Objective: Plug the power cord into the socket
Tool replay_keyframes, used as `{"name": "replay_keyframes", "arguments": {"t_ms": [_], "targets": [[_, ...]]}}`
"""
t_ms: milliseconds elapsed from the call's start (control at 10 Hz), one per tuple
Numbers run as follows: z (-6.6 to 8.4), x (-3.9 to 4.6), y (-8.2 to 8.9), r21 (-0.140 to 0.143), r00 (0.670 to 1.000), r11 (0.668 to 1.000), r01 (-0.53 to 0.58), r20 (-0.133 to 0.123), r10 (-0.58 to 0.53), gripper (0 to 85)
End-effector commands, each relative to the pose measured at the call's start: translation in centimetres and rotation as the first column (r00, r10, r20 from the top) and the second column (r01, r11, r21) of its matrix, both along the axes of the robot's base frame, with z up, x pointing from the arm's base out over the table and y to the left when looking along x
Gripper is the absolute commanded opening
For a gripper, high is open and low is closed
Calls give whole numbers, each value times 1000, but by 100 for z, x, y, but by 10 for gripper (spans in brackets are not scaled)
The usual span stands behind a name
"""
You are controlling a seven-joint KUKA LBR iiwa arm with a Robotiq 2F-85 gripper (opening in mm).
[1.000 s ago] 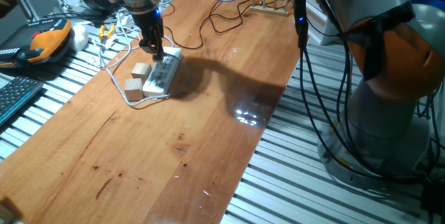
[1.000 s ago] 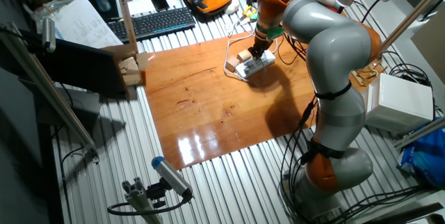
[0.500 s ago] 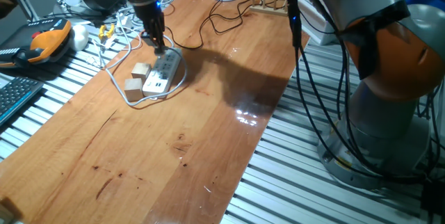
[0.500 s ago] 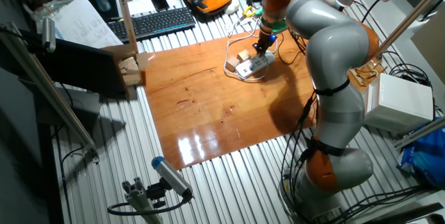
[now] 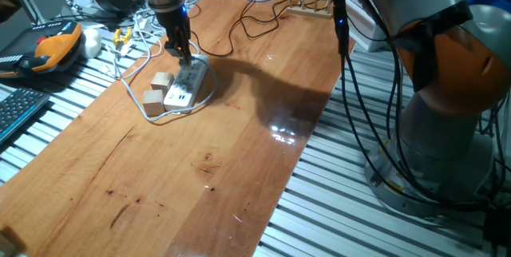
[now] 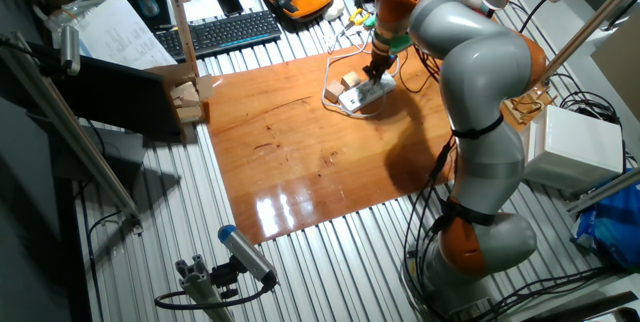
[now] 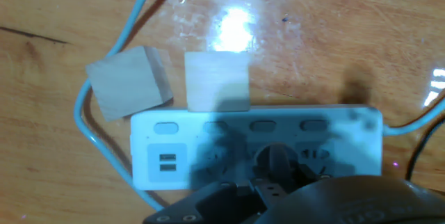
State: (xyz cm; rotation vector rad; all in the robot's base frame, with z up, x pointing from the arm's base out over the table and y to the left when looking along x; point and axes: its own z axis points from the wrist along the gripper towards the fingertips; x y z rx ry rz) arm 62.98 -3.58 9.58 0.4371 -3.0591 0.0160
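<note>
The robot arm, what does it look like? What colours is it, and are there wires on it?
The arm is bulky and rounded, silver-grey with orange bands at the joints. Black cables hang alongside it. It narrows to a slim dark gripper, with a green ring and a small blue light above.

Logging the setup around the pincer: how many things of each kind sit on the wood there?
Wooden cubes: 2
Power strip: 1
White power cord: 1
Total: 4
</note>
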Motion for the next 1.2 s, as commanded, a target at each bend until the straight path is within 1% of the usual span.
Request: {"name": "replay_keyframes", "arguments": {"t_ms": [0,100,400,700,1000,1100], "targets": [[-44,-10,5,-4,1000,1000,-6,5,6,0],[-60,-6,-7,10,1000,1000,-8,2,8,0],[-84,4,-14,6,1000,1000,-9,8,9,0],[-134,25,-42,12,1000,1000,-17,16,17,0],[-91,20,-34,9,1000,1000,-17,13,17,0],[-71,18,-47,3,1000,1000,-20,7,20,0]]}}
